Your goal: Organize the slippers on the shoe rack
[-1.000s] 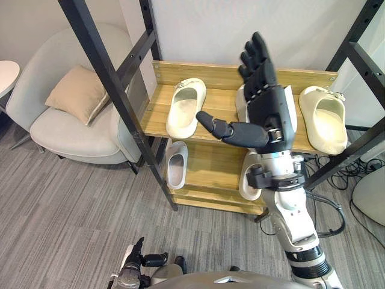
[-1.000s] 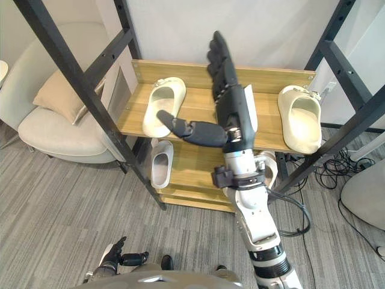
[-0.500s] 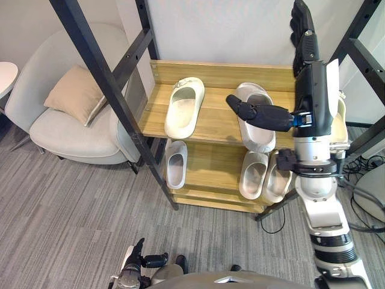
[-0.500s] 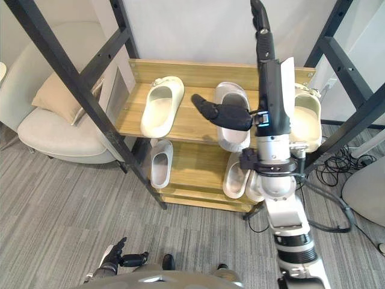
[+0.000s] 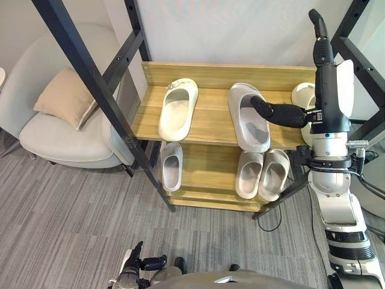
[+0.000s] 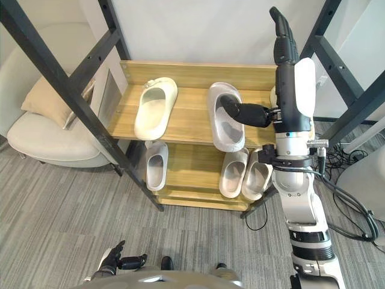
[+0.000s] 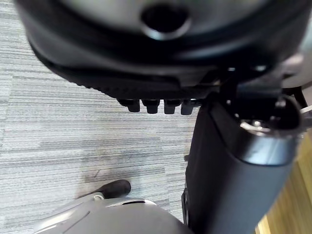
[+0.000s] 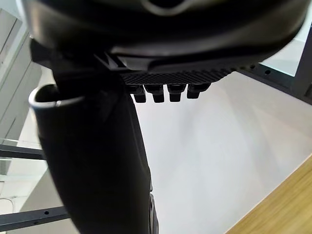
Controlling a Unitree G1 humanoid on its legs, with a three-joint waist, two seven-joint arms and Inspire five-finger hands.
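Carpet floor [image 5: 60, 229]: grey and striped, running under the furniture.
Black metal frame [image 5: 90, 78]: a slanting beam crosses in front of the armchair and the rack's left end; further beams stand by the rack's right end.
Armchair [image 5: 66, 135]: pale grey, just left of the rack.
Shoe rack [image 5: 228, 67]: wooden, two shelves, set against a white wall [image 5: 240, 30].
Right hand [image 5: 329, 90]: raised upright in front of the rack's right end. Its fingers are straight and point up, its thumb is stretched sideways toward the left, and it holds nothing. The thumb tip shows across the middle top slipper; whether they touch cannot be told.
Cushion [image 5: 63, 96]: tan, leaning on the armchair's back.
Middle top slipper [image 5: 248, 117]: pale grey, lying front to back on the upper shelf, slightly slanted, its near end at the shelf's front edge.
Left top slipper [image 5: 178, 108]: cream, front to back on the upper shelf, well apart from the middle one.
Right top slipper [image 5: 301, 95]: cream, at the upper shelf's right end, mostly hidden behind the right arm.
Lower pair [image 5: 261, 174]: two pale slippers side by side, touching, at the lower shelf's right.
Lower single slipper [image 5: 171, 165]: pale, at the lower shelf's left end.
Left hand [image 5: 141, 263]: low above the carpet, fingers relaxed, empty.
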